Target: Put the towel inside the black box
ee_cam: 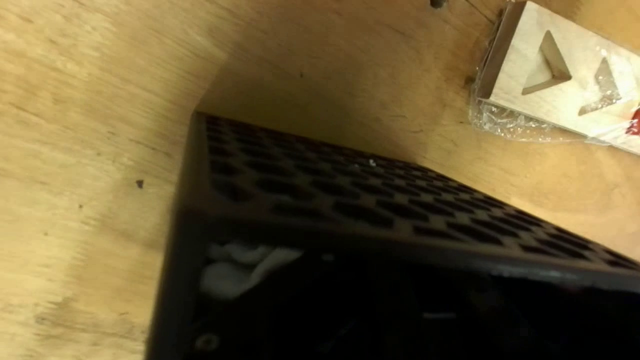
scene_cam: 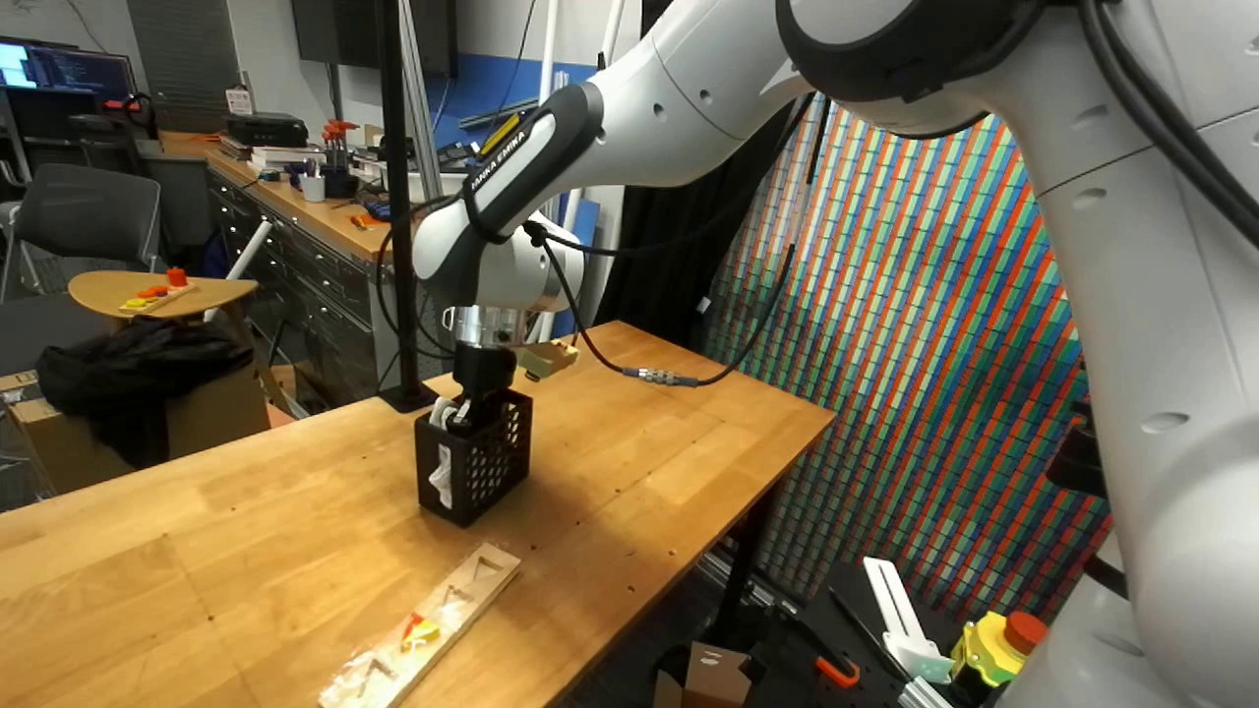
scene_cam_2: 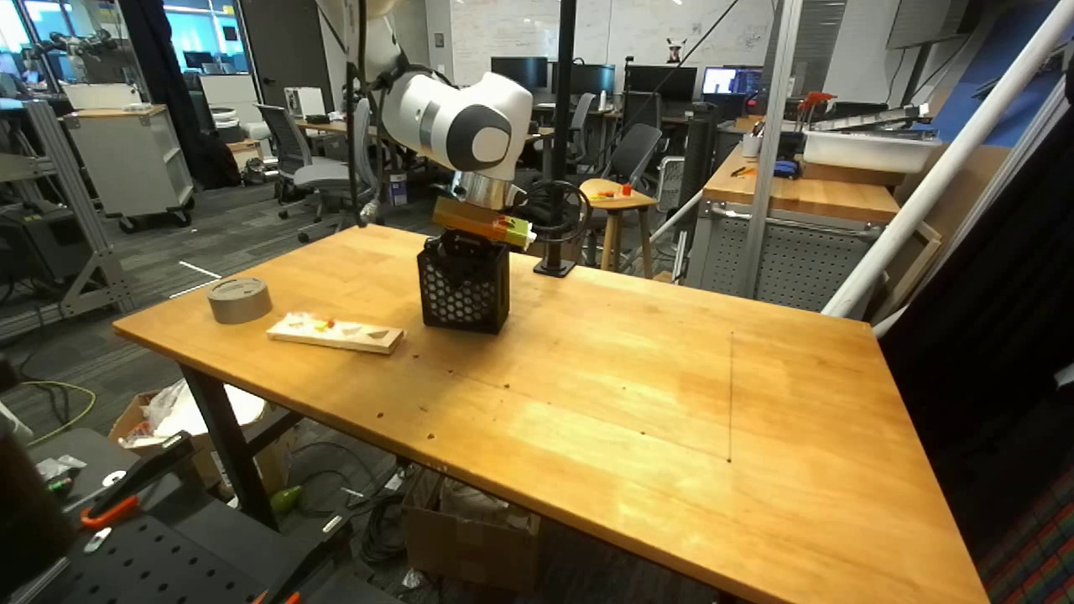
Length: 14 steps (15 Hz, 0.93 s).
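Observation:
The black box with lattice sides stands upright on the wooden table; it also shows in an exterior view and in the wrist view. A white towel is inside it, showing through a side opening and a little above the rim beside the gripper. A bit of the towel shows in the box's corner in the wrist view. My gripper points down into the box's open top; it also shows at the rim in an exterior view. Its fingertips are hidden by the box walls and too dark in the wrist view.
A wooden puzzle board in clear wrap lies near the box, also seen in the wrist view. A tape roll sits by the table's end. A black pole rises at the table's edge close to the arm.

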Motion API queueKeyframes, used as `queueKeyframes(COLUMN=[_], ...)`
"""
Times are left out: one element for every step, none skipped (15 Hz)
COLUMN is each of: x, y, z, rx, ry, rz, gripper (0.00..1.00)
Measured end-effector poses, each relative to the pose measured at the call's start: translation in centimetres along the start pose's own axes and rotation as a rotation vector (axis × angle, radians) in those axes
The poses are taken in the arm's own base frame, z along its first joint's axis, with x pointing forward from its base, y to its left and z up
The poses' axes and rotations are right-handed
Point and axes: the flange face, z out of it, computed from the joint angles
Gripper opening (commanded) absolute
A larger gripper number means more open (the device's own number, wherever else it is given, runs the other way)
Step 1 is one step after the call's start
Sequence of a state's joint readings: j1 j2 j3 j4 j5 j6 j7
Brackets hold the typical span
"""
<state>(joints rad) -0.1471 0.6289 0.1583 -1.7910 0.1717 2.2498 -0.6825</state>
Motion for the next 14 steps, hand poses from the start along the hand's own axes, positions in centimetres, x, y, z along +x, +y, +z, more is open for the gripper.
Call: queueKeyframes(x=[0.0,0.0,0.0,0.0,-0.1,-0.1,-0.2,-0.2,-0.2,-0.3,-0.3,-0.3,-0.2,0.0], y=[0.1,0.1,0.2,0.3,0.5,0.6,0.6,0.6,0.4,0.0,-0.4,-0.8,-1.3,-1.8], z=[-0.1,-0.1,-0.4,-0.9,-1.6,-2.6,-3.9,-5.3,-6.8,-8.2,-9.4,-10.4,-11.2,-11.8], rx=[0.003,0.003,-0.002,-0.011,-0.025,-0.047,-0.075,-0.101,-0.127,-0.15,-0.169,-0.185,-0.198,-0.207], ry=[-0.003,-0.003,-0.001,0.001,0.003,0.006,0.01,0.012,0.01,0.006,0.001,-0.004,-0.008,-0.01], rz=[0.0,0.001,0.002,0.003,0.004,0.003,0.002,-0.001,-0.003,-0.007,-0.009,-0.011,-0.013,-0.016], gripper=[0.05,0.06,0.06,0.14,0.31,0.41,0.48,0.57,0.62,0.63,0.63,0.61,0.54,0.43])
